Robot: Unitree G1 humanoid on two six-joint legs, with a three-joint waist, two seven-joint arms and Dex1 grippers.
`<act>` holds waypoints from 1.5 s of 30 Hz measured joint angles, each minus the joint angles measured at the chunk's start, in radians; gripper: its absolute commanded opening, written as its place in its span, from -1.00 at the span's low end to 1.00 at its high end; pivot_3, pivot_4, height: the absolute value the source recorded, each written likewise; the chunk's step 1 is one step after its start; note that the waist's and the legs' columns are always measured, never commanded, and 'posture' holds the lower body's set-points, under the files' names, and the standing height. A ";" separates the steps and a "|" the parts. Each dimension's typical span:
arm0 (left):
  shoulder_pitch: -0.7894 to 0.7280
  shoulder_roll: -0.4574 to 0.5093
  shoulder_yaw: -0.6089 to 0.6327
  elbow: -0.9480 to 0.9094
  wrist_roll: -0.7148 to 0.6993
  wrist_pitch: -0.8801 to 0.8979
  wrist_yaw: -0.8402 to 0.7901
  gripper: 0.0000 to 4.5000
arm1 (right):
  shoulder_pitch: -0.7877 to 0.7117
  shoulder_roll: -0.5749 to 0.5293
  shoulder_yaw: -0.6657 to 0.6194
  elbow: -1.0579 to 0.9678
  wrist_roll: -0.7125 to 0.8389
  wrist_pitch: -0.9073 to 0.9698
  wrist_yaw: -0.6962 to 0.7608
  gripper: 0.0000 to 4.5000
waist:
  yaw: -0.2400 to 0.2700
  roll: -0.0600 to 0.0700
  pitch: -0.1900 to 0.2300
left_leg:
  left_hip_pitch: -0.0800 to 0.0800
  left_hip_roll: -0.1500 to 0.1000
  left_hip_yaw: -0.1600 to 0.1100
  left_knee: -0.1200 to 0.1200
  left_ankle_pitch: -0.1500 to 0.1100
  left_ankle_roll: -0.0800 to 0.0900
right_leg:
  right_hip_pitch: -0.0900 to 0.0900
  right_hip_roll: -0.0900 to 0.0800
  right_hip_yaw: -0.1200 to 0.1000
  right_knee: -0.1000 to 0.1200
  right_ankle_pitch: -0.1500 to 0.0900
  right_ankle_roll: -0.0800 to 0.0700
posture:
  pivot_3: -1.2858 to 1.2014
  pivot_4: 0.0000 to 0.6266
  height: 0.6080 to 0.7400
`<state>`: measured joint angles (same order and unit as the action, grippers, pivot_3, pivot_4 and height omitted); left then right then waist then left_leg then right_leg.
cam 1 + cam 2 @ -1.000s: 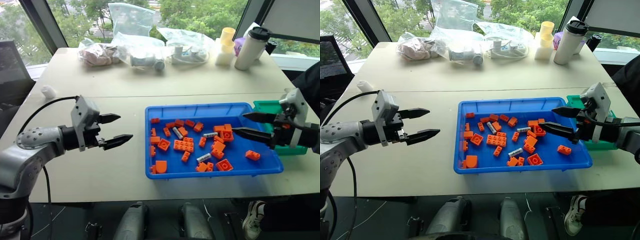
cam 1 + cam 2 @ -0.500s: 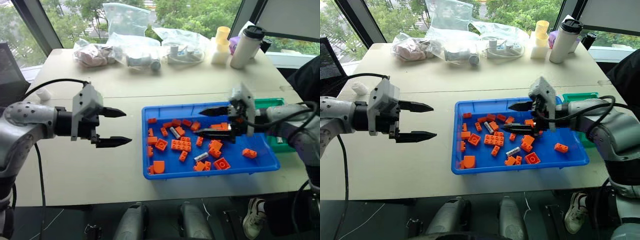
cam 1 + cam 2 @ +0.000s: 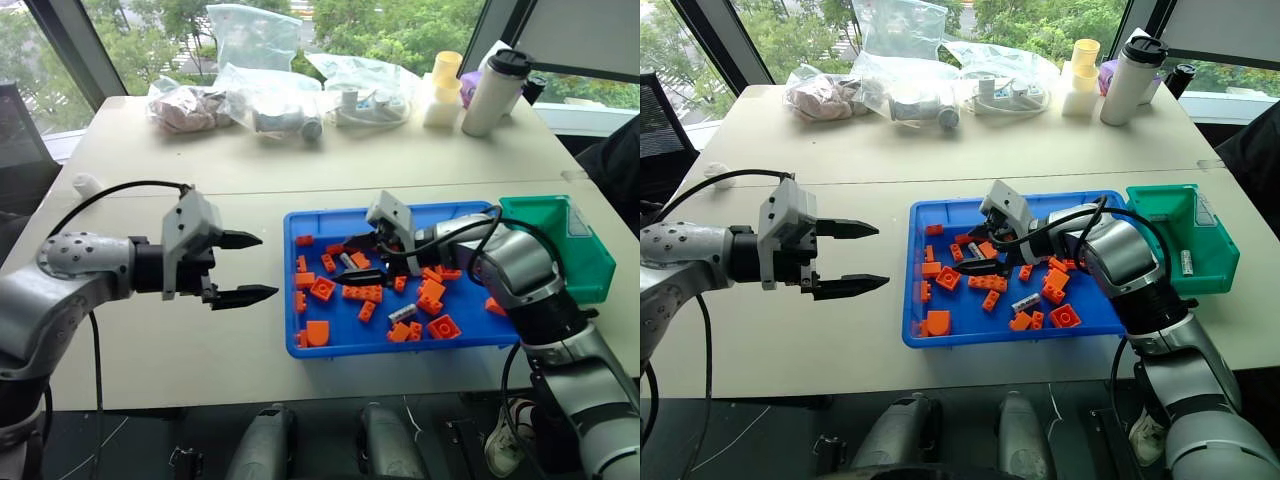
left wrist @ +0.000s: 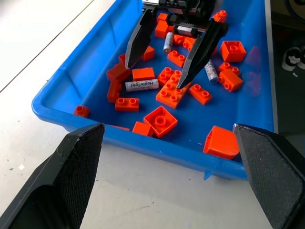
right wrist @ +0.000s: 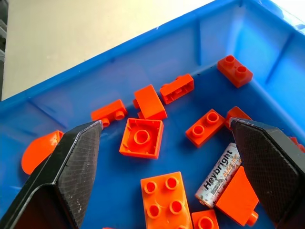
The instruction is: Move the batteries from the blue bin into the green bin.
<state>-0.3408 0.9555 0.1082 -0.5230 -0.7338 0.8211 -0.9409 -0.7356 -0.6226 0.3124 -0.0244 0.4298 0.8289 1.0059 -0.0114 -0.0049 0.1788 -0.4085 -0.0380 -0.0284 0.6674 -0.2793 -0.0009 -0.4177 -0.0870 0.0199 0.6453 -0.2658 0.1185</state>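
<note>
The blue bin [image 3: 430, 348] lies on the table, strewn with orange bricks [image 3: 363, 291] and silver-grey batteries. One battery [image 4: 141, 85] rests near the tips of my right gripper [image 3: 965, 255]. That same battery [image 5: 217, 179] lies between its spread fingers, untouched. Another battery [image 4: 167, 42] sits under the gripper's body, and a third battery [image 3: 405, 313] lies nearer the front wall. The right gripper is open, low over the bin's left-middle, pointing left. My left gripper [image 3: 265, 266] hangs open and empty over bare table left of the bin. The green bin [image 3: 560, 245] stands against the blue bin's right end.
Clear plastic bags [image 3: 275, 95] of parts, yellow cups [image 3: 445, 85] and a white travel mug [image 3: 495, 95] line the table's far side. A small white lump [image 3: 85, 183] lies at the left edge. Bare tabletop spreads left of and behind the blue bin.
My right gripper has swung left from beside the green bin to the blue bin's left-middle and sunk closer to the bricks, still open. The left gripper has hardly moved.
</note>
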 measured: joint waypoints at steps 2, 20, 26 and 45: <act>0.024 -0.007 0.005 -0.014 -0.006 0.001 0.015 1.00 | 0.000 0.007 0.006 0.011 -0.017 0.002 -0.001 0.95 | -0.001 0.000 0.000 | 0.000 0.000 0.000 0.000 0.000 0.000 | -0.001 0.000 0.001 0.001 0.000 0.000 | 0.03 -0.52 1.00; 0.031 -0.051 0.003 -0.010 -0.001 -0.025 0.058 1.00 | -0.063 0.084 0.111 0.112 -0.230 -0.020 -0.061 0.95 | -0.001 0.000 0.000 | 0.000 0.000 0.001 0.000 0.001 -0.002 | -0.003 0.000 0.001 0.004 0.000 0.000 | 0.03 -0.52 1.00; 0.021 -0.064 -0.001 -0.003 0.006 -0.028 0.066 1.00 | -0.064 0.083 0.093 0.085 -0.231 0.032 -0.080 0.95 | -0.002 0.000 0.000 | 0.000 0.000 0.001 0.000 0.001 -0.002 | -0.003 0.000 0.001 0.004 0.000 0.000 | 0.03 -0.52 1.00; 0.016 -0.096 -0.016 -0.002 0.016 -0.028 0.077 1.00 | -0.017 0.074 0.048 0.032 -0.230 0.100 -0.107 0.95 | -0.003 0.000 0.000 | 0.000 0.000 0.001 0.000 0.001 -0.002 | -0.003 0.001 0.001 0.004 0.000 0.000 | 0.03 -0.52 1.00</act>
<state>-0.3248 0.8592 0.0923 -0.5246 -0.7176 0.7930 -0.8636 -0.7524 -0.5485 0.3601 0.0077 0.1998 0.9289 0.8986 -0.0144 -0.0051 0.1787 -0.4087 -0.0381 -0.0270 0.6671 -0.2783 -0.0025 -0.4211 -0.0864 0.0208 0.6491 -0.2658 0.1184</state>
